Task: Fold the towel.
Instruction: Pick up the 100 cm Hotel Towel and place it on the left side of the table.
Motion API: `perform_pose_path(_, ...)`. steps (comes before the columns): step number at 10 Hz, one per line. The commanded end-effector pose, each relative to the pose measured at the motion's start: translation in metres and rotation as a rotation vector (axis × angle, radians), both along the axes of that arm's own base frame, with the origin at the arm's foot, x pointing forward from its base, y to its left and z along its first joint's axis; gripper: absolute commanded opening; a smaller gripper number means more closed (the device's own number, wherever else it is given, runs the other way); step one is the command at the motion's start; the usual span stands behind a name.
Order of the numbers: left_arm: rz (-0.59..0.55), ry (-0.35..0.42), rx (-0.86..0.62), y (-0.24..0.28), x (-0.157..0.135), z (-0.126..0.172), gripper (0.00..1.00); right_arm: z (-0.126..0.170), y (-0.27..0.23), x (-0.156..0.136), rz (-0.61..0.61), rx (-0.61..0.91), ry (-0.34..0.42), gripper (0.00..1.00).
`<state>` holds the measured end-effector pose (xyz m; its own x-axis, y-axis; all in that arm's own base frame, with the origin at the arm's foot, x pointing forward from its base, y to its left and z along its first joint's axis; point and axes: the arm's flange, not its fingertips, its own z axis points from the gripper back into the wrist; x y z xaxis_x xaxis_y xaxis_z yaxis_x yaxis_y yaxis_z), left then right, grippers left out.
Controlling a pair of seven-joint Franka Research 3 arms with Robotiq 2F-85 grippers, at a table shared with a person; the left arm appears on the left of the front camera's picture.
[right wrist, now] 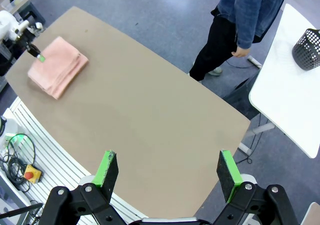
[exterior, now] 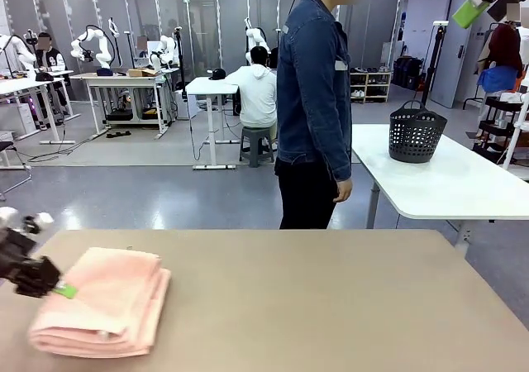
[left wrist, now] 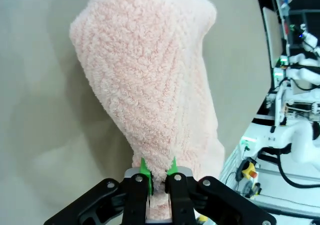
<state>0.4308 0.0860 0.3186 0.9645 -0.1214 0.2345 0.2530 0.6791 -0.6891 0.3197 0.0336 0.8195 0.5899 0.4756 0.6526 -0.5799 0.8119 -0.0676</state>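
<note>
Left wrist view shows my left gripper (left wrist: 158, 177) with its fingers pinched on the near edge of the towel (left wrist: 150, 85), which lies folded at the tabletop's (exterior: 331, 306) near left. If I pull away before letting go, I judge the stack drags apart. My right gripper (right wrist: 167, 170) hangs wide open, holding nothing. The basket (exterior: 417, 132) on the far table looks empty.

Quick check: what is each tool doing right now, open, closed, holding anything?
Left tool: closed on an edge of the folded towel.
Right tool: open, holding nothing, high above the table.
</note>
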Motion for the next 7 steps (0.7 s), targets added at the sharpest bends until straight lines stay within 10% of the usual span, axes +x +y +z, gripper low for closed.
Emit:
perform_pose_path(1,-0.037,-0.026,-0.024,0.048,0.017,0.014,0.13,0.001,-0.001,0.000,0.006,-0.011,0.004,1.00)
perform_pose_path(7,-0.034,-0.017,0.080,0.133,0.036,0.000,0.22,0.001,-0.001,0.000,0.006,-0.011,0.004,1.00)
